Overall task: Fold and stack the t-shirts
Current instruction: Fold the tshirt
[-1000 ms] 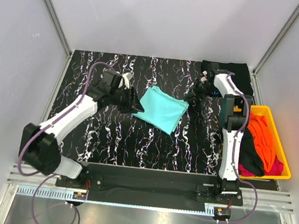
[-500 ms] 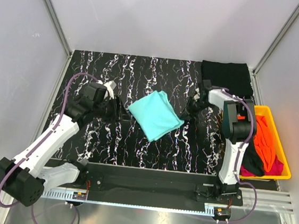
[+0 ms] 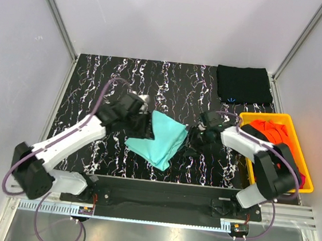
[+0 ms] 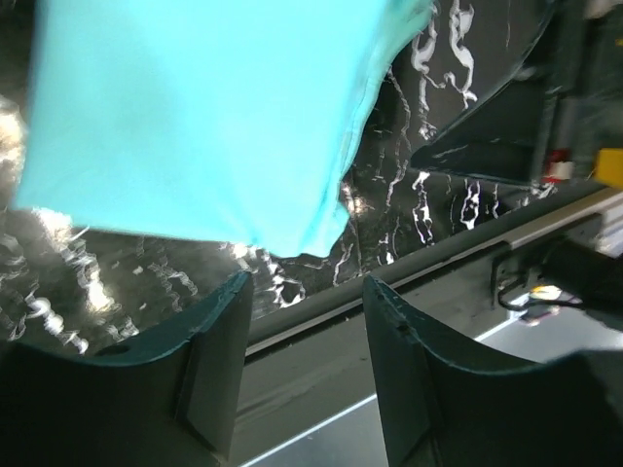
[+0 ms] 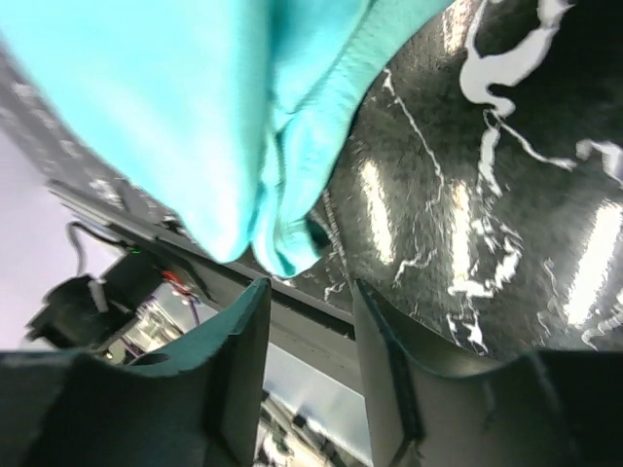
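A folded light teal t-shirt (image 3: pixel 160 139) lies in the middle of the marbled table. A folded black t-shirt (image 3: pixel 244 85) lies at the back right. An orange t-shirt (image 3: pixel 275 134) and a bit of magenta cloth (image 3: pixel 300 180) sit in the yellow bin (image 3: pixel 248 116). My left gripper (image 3: pixel 144 128) is open and empty at the teal shirt's left edge. My right gripper (image 3: pixel 192 140) is open and empty at its right edge. In the left wrist view the teal shirt (image 4: pixel 204 107) lies beyond the open gripper (image 4: pixel 307 287). In the right wrist view the shirt's folded edge (image 5: pixel 292 146) lies just beyond the open gripper (image 5: pixel 310 290).
The yellow bin stands at the table's right edge, partly covered by my right arm (image 3: pixel 261 157). White walls enclose the back and sides. The black front rail (image 3: pixel 165 190) runs along the near edge.
The teal shirt has shifted toward the near edge and turned. My right arm swung from the back right down to the shirt's right edge. My left gripper moved toward the near edge, still at its left edge.
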### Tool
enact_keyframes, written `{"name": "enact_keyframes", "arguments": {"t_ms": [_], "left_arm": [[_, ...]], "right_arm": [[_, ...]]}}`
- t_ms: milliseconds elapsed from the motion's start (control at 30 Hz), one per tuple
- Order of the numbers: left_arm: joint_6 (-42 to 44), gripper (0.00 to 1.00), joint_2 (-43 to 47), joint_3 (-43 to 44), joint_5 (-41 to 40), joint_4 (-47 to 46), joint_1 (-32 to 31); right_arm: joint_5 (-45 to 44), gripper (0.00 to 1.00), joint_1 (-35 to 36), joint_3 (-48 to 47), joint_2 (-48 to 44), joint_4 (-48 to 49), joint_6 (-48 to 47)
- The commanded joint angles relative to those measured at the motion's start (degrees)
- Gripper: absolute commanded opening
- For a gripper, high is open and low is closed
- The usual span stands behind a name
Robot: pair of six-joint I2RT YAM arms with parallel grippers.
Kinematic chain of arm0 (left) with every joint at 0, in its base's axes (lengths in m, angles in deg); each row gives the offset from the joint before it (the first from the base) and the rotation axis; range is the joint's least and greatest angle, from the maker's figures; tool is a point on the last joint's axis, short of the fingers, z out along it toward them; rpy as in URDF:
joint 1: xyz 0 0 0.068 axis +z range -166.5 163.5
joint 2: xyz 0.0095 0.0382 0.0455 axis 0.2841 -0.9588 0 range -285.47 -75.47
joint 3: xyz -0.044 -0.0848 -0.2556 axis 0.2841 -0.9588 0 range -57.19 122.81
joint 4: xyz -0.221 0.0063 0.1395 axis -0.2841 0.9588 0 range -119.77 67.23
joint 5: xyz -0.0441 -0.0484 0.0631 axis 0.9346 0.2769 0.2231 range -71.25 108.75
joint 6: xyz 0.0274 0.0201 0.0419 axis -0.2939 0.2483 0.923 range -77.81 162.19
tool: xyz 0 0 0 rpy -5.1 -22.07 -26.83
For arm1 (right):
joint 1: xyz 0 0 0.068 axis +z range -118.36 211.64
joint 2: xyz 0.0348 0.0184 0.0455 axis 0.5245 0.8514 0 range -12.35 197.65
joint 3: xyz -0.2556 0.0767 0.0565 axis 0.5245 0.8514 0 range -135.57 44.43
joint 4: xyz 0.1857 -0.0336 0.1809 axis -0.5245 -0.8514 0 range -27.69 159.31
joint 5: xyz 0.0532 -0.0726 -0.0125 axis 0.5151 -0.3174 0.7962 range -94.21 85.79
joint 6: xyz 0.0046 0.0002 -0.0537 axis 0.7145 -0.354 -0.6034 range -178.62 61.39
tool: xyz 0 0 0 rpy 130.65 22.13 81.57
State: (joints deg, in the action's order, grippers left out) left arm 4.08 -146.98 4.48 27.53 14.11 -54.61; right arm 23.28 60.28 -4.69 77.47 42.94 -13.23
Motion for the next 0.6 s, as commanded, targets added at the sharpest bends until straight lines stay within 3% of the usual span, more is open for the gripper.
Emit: {"name": "enact_keyframes", "arguments": {"t_ms": [0,200,300,567], "left_arm": [[0.5,0.54,-5.2,6.6,-11.3,-1.7,-7.7],[8.0,0.49,-17.9,14.7,-24.5,-2.0,-18.2],[10.6,0.4,-24.7,17.4,-24.9,-2.0,-19.8],[13.1,0.42,-35.6,22.9,-26.7,-2.2,-20.6]], "right_arm": [[-0.9,0.48,-4.1,3.7,-6.5,1.1,0.8],[5.3,0.51,-12.0,10.5,-14.0,1.8,-1.4],[7.8,0.52,-15.5,12.6,-16.9,1.8,-1.4],[11.7,0.52,-16.5,17.7,-18.5,5.2,1.2]]}}
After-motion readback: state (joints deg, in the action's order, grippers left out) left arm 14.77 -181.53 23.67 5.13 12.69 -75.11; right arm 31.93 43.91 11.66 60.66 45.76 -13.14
